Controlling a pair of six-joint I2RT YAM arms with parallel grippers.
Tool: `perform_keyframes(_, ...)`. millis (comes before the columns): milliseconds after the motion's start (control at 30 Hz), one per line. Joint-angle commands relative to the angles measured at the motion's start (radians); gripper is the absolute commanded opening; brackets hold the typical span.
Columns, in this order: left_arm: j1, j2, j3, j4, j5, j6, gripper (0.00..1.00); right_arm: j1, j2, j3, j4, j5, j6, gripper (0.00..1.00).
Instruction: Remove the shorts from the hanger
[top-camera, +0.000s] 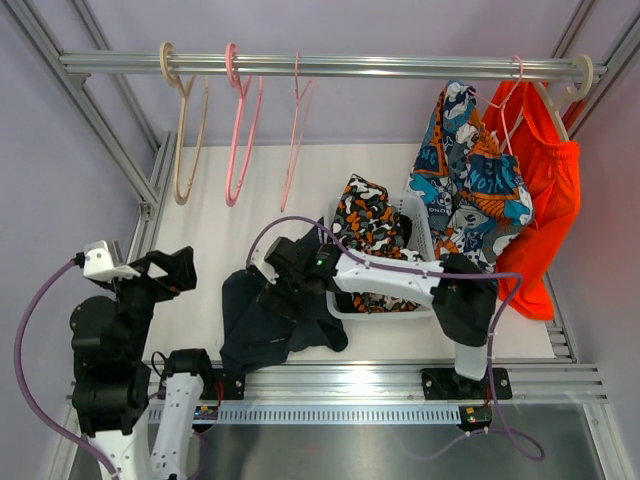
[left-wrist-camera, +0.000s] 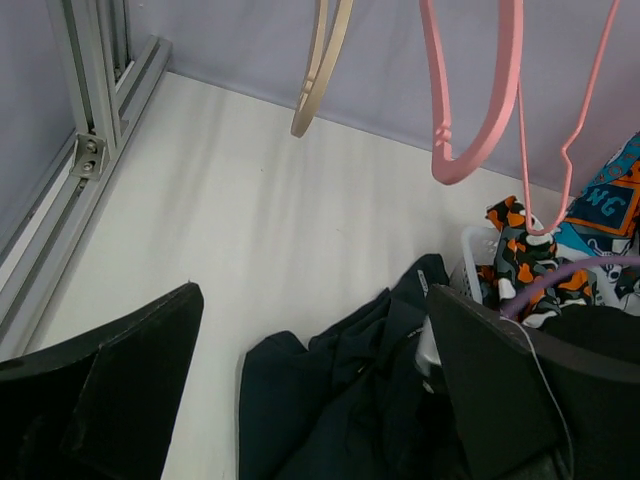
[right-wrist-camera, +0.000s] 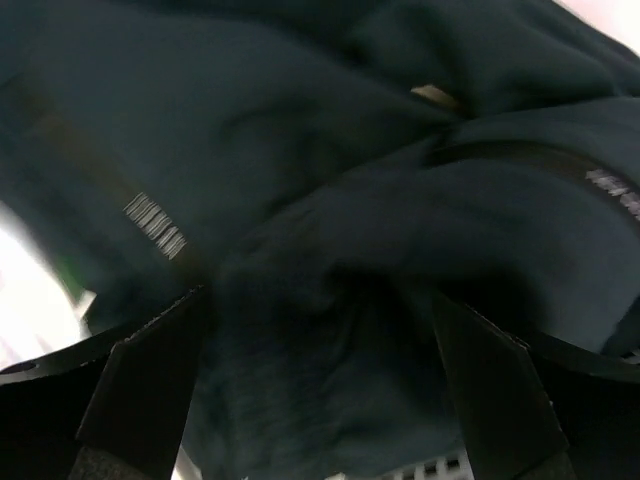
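White tabletop (top-camera: 200, 230) inside an aluminium frame, with a metal rod (top-camera: 330, 66) running across the back, that's the setup. So the dark shorts (top-camera: 270, 330) are off any hanger and lying in a crumpled heap on the table near the front edge, just left of the white basket (top-camera: 425, 240). Can't tell if that heap is one pair or two, it's all one dark lump. The right wrist view is basically filled with that dark cloth (right-wrist-camera: 320, 180), and you can make out a small white barcode-ish print on it.

The right gripper (top-camera: 268, 275) is down on top of the heap with its jaws spread wide, and the fabric bunches up between the fingers (right-wrist-camera: 150, 380) without being pinched. The camouflage shorts (top-camera: 368, 215) sit bundled in the basket, spilling over its far rim.

The left gripper (top-camera: 172, 275) hangs over bare table to the left of the heap, jaws wide apart and holding nothing. From its own camera you see the dark cloth (left-wrist-camera: 330, 400) near the bottom and the camo print (left-wrist-camera: 525, 250) at the right.

Up on the rod, three hangers are bare: a beige hanger (top-camera: 185, 130), a pink hanger (top-camera: 240, 130) and a thin pink wire hanger (top-camera: 297, 130). Over on the right a blue patterned garment (top-camera: 470, 170) and an orange garment (top-camera: 545, 190) hang side by side.
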Motion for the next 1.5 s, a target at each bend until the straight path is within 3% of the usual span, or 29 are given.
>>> perform_keyframes(0,0.004,-0.056,-0.013,-0.023,-0.039,-0.045,0.99,0.002,0.085,0.084,0.049,0.283,0.219,0.99)
perform_keyframes(300,0.004,-0.104,0.053,-0.065,-0.050,-0.003,0.99,0.005,0.274,0.159,-0.017,0.142,0.209,0.99)
perform_keyframes(367,0.004,-0.109,0.059,-0.065,-0.047,-0.005,0.99,0.003,0.308,0.182,-0.038,0.093,0.177,0.92)
perform_keyframes(400,0.004,-0.115,0.060,-0.062,-0.044,-0.005,0.99,0.003,0.322,0.193,-0.052,0.076,0.167,0.86)
perform_keyframes(433,0.004,-0.118,0.062,-0.062,-0.041,-0.007,0.99,0.003,0.351,0.206,-0.064,0.063,0.164,0.70)
perform_keyframes(500,0.004,-0.128,0.062,-0.062,-0.038,-0.008,0.99,0.005,0.381,0.248,-0.113,0.030,0.128,0.51)
perform_keyframes(533,0.004,-0.133,0.062,-0.063,-0.038,-0.010,0.99,0.004,0.407,0.262,-0.141,0.021,0.120,0.29)
perform_keyframes(667,0.006,-0.148,0.065,-0.060,-0.030,-0.014,0.99,0.005,0.389,0.289,-0.175,-0.092,0.043,0.01)
perform_keyframes(733,0.004,-0.158,0.067,-0.049,-0.015,-0.014,0.99,0.003,0.318,0.282,-0.190,-0.199,-0.062,0.00)
perform_keyframes(867,0.004,-0.159,0.074,-0.006,0.023,-0.010,0.99,0.002,0.126,0.259,-0.286,-0.576,-0.303,0.00)
perform_keyframes(967,0.006,-0.155,0.080,0.035,0.046,-0.008,0.99,0.003,-0.035,0.265,-0.382,-0.719,-0.492,0.00)
perform_keyframes(1100,0.003,-0.147,0.087,0.083,0.062,-0.005,0.99,-0.007,-0.196,0.283,-0.486,-0.772,-0.644,0.00)
perform_keyframes(1233,0.004,-0.138,0.085,0.109,0.085,-0.005,0.99,-0.084,-0.356,0.268,-0.544,-0.816,-0.652,0.00)
perform_keyframes(1367,0.004,-0.136,0.076,0.132,0.091,-0.005,0.99,-0.341,-0.434,0.292,-0.607,-0.936,-0.627,0.00)
perform_keyframes(1467,0.004,-0.127,0.071,0.144,0.089,0.004,0.99,-0.461,-0.499,0.288,-0.649,-0.948,-0.646,0.00)
